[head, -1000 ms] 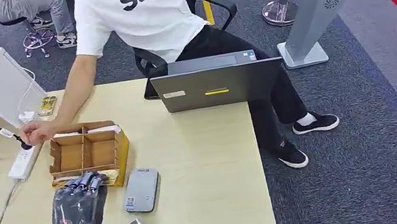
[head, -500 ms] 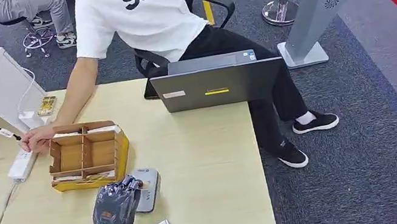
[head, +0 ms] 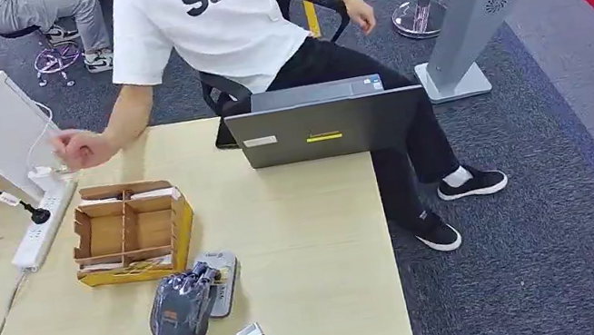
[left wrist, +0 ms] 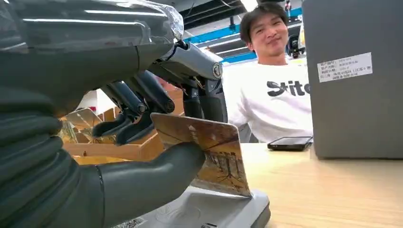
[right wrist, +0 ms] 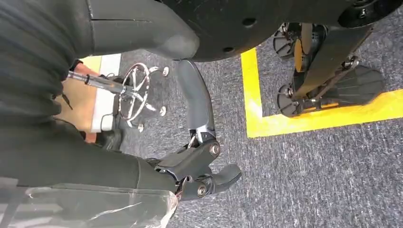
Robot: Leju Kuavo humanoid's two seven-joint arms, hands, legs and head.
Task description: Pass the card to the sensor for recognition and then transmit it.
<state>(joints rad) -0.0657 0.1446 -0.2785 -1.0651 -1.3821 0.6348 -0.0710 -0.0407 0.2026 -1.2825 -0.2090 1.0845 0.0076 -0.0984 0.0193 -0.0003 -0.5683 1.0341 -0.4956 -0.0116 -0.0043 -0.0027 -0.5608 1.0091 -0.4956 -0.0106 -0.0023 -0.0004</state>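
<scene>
Left hand (left wrist: 142, 114) pinched the card (left wrist: 209, 159) between thumb and fingers, tilted, lower edge just above the grey card reader (head: 219, 281) on the wooden table (head: 317, 247). Right hand (right wrist: 199, 156) hung over grey carpet, fingers apart, holding nothing. Behind the reader stood a cardboard divider box (head: 131, 231); farther back, a grey laptop (head: 327, 125) and a seated person (head: 220, 15).

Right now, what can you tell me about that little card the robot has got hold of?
The card is a thin, flat rectangle with a printed picture in warm brown and orange tones, bare trees among them. The left hand pinches it between the thick grey thumb and darker fingers, tilted, one lower edge resting on or just above the grey sensor on the wooden table. It looks like stiff plastic.
</scene>
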